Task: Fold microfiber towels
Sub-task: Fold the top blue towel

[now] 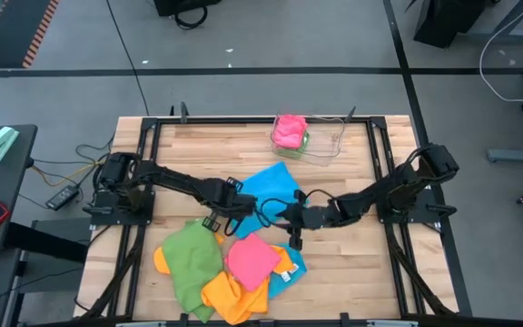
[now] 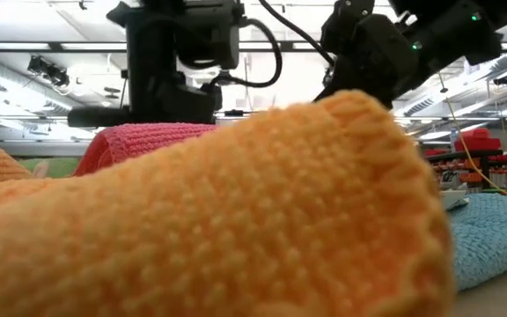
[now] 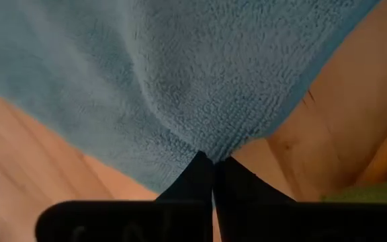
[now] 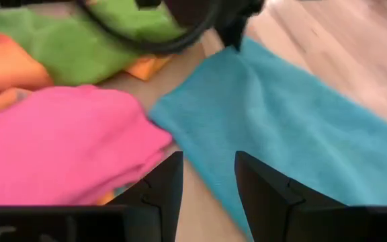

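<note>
A sky-blue towel lies spread on the wooden table, with my left gripper shut on its near-left edge. My right gripper hovers open over the same towel's near-right edge, nothing between its fingers. A heap of towels lies at the near edge: green, pink, orange and another blue one. In the low view the orange towel fills the foreground. My left gripper pinches the sky-blue towel's edge between its two fingers, which point steeply down from above. The cloth puckers in folds toward the pinch and is raised a little there; the rest of the towel lies on the table. One layer or several, I cannot tell.
A clear plastic tray at the far edge holds a folded pink towel. Black frame rails run along the table's sides. Bare wood shows at the near right.
</note>
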`<state>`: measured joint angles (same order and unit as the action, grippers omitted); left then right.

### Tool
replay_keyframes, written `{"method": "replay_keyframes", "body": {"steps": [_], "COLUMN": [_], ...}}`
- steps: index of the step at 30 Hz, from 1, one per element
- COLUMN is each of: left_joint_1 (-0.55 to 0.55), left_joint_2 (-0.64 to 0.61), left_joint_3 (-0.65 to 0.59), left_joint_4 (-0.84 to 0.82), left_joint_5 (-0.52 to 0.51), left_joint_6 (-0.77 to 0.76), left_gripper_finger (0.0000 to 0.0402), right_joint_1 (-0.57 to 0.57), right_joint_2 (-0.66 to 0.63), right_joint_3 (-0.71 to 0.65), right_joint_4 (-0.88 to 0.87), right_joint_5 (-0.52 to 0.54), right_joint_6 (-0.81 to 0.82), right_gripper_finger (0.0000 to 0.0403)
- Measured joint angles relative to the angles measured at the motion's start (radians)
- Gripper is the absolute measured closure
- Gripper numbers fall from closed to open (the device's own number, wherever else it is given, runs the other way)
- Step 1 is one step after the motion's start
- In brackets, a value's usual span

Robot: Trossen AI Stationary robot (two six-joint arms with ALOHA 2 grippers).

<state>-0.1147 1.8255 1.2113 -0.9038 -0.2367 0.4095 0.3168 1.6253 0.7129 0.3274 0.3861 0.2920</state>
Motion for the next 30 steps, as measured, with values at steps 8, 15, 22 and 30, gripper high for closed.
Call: {"method": "replay_keyframes", "body": {"steps": [8, 15, 22, 30], "left_joint_1": [0.014, 0.043, 0.042, 0.039], "left_joint_2": [-0.002, -0.002, -0.002, -0.003], "left_joint_3": [0.086, 0.107, 0.063, -0.074], "left_joint_4": [-0.034, -0.030, -0.051, -0.016], "left_joint_5": [0.069, 0.071, 0.070, -0.015], "left_joint_6": [0.022, -0.062, -0.087, 0.074], "left_gripper_finger": [0.0396, 0.0395, 0.0393, 0.0391], "right_joint_1": [0.072, 0.107, 0.132, 0.122], "right_joint_2": [0.115, 0.292, 0.371, 0.359], "right_joint_3": [0.095, 0.269, 0.342, 0.311], "right_joint_4": [0.007, 0.004, -0.091, -0.156], "right_joint_5": [0.136, 0.370, 0.424, 0.391], "right_joint_6": [0.021, 0.004, -0.002, 0.022], "right_gripper_finger": [0.0258, 0.0258, 0.0258, 0.0258]}}
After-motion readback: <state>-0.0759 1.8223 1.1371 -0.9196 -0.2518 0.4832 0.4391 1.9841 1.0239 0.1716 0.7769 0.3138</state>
